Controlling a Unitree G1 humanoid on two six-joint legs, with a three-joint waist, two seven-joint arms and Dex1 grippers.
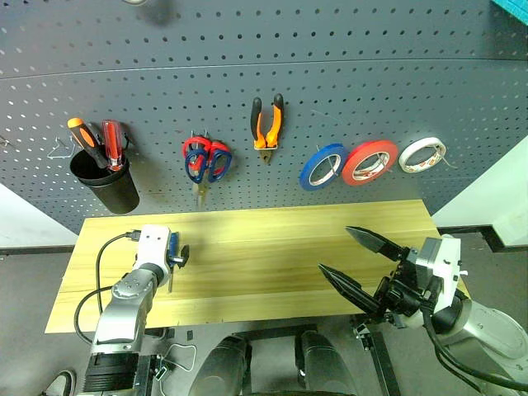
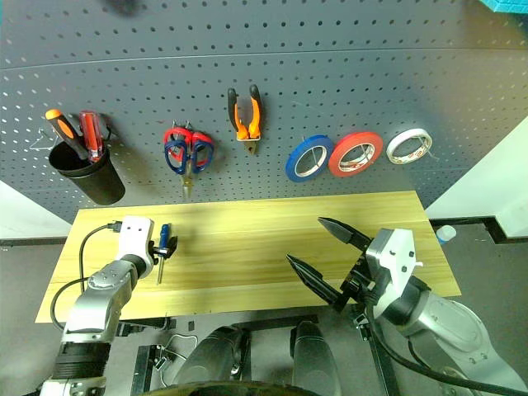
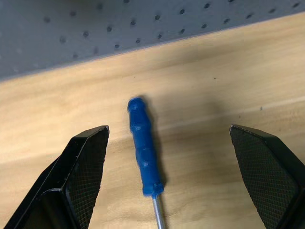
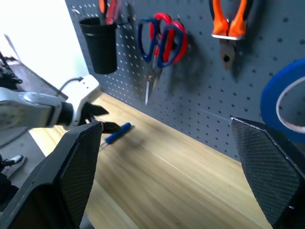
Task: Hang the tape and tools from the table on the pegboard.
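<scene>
1. The blue-handled screwdriver [image 3: 144, 152] lies flat on the wooden desk [image 1: 272, 256] near its left end, not far from the pegboard [image 1: 330, 91].
2. Its long axis runs roughly front to back: the handle's butt points toward the pegboard and the steel shaft points toward the desk's front edge.
3. The left claw [image 2: 167, 244] is spread wide, one finger on either side of the handle, touching neither it nor the shaft.
4. The right claw [image 1: 356, 262] is also spread wide and holds nothing, above the desk's right front part, well apart from the screwdriver.
5. On the pegboard hang the orange-and-black pliers [image 1: 266, 124] with jaws down, the dark-handled scissors [image 1: 198, 165] overlapping a red-handled pair, blades down, and the red-orange tape [image 1: 370, 162] between a blue roll [image 1: 322, 166] and a white roll [image 1: 421, 154].
</scene>
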